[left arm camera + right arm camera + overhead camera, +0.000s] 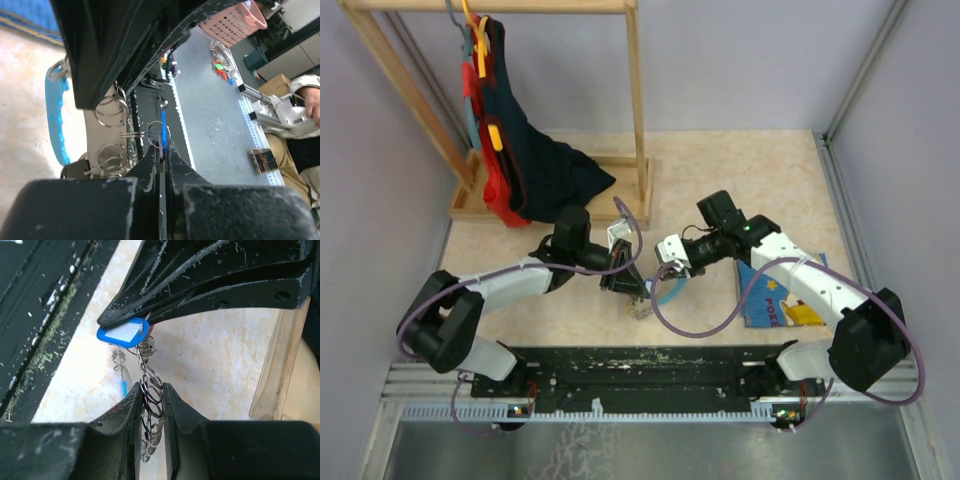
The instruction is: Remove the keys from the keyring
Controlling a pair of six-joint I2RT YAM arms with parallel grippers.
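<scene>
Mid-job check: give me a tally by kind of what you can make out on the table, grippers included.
Grippers: 2 (left gripper, right gripper)
Keyring: 1
Blue key tag: 1; keys unclear
Folded picture towel: 1
Wooden rack with clothes: 1
Total: 6

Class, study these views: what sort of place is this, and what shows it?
Most likely a robotics lab test cell: two white-and-black robot arms bolted to a black metal rail, pale lilac partition walls around the beige table, and a wooden clothes rack.
</scene>
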